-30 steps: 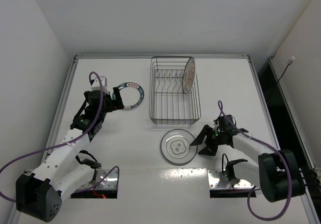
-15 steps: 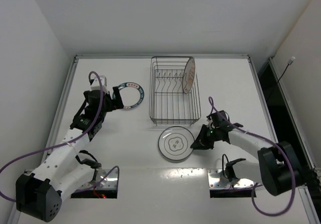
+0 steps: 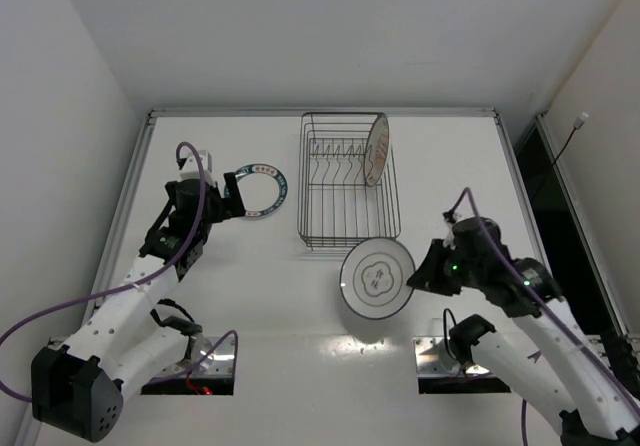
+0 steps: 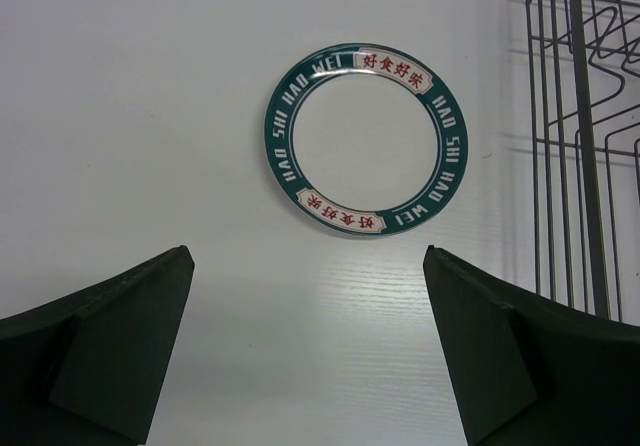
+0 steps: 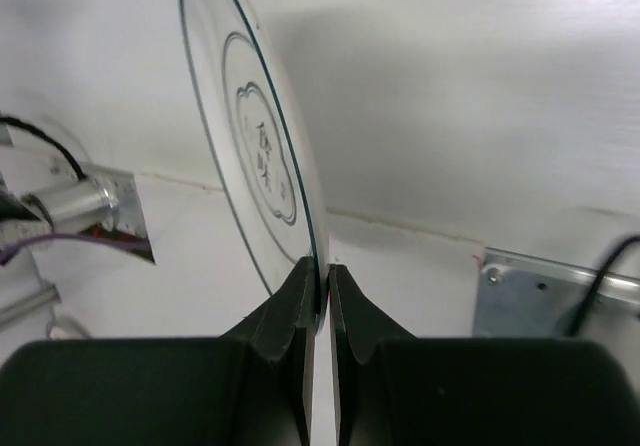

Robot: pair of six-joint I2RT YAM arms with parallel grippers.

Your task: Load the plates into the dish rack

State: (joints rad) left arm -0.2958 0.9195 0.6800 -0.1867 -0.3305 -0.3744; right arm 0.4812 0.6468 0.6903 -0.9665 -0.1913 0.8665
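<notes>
Right gripper (image 5: 320, 278) is pinching the white plate (image 5: 250, 156) by its rim, lifted just in front of the dish rack. It's stiff and glazed, probably slippery and chippable. Left gripper (image 4: 307, 266) is wide open.

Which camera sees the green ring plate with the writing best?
The left wrist view: the teal-rimmed plate lies flat, whole and large, its lettering readable. The top view shows it small, just ahead of the open left gripper. The right wrist view does not show it.
</notes>
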